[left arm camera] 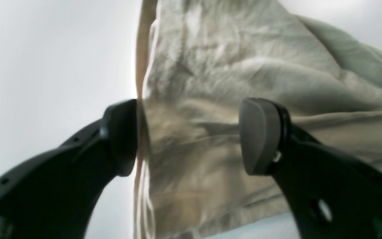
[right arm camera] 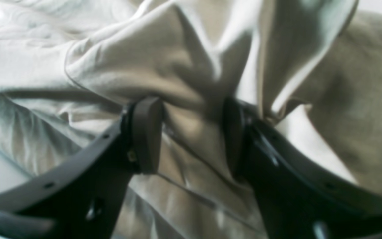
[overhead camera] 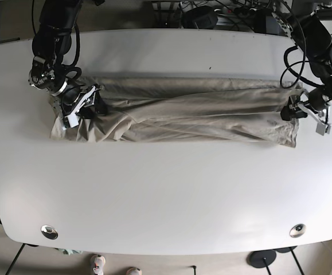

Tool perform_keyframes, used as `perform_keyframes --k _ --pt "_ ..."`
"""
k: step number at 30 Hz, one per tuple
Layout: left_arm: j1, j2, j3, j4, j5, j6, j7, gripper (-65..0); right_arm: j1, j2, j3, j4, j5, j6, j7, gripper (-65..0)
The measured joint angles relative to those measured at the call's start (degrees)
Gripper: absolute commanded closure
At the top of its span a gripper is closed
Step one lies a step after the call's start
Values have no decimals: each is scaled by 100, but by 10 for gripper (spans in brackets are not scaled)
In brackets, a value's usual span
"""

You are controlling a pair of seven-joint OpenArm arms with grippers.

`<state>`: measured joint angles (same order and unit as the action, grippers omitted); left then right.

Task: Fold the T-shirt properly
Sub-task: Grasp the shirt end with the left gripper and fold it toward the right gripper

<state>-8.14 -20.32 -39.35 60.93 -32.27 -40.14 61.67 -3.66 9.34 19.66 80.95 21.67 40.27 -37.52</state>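
The beige T-shirt (overhead camera: 183, 112) lies stretched in a long wrinkled band across the white table (overhead camera: 166, 195). In the base view my right gripper (overhead camera: 88, 106) is at the shirt's left end and my left gripper (overhead camera: 290, 112) at its right end. In the right wrist view a thick bunch of T-shirt (right arm camera: 164, 59) sits pinched between the pads of my right gripper (right arm camera: 191, 136), and more cloth drapes over the right finger. In the left wrist view my left gripper (left arm camera: 191, 137) stands open over the T-shirt (left arm camera: 230, 76). Its left pad touches the hem edge.
Cables and dark equipment (overhead camera: 223, 14) crowd the far table edge. Bare tabletop stretches from the shirt toward the near edge, where two round metal fittings (overhead camera: 49, 231) sit in the corners. Both arm bases stand at the back corners.
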Motion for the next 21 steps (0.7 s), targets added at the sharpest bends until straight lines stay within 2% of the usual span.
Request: perform_keyframes --k 2,4,8,11,13,15,19,21 --pt "44 74 111 4 -26 -2 -33 -183 0 -2 0 0 0 0 2 -284" --pt "68 122 155 2 -72 -2 -33 -81 0 0 0 0 15 0 0 -284" --pt "72 118 138 2 -61 -2 4 -1 0 -2 0 -2 15 -2 0 -284" --pt "92 127 138 181 -22 0 120 0 0 -2 0 -2 13 -2 0 -284" --pt "258 201 149 999 297 13 501 0 0 -15 -2 -2 17 -15 0 -284" --pt "369 260 197 1714 221 17 708 0 0 -15 -4 0 17 -15 2 -284" --pt "433 883 509 2997 286 20 1298 0 0 -17 -4 0 13 -15 2 -284" --pt "431 1401 909 3683 286 20 1580 0 0 -13 -2 0 9 -17 2 -284"
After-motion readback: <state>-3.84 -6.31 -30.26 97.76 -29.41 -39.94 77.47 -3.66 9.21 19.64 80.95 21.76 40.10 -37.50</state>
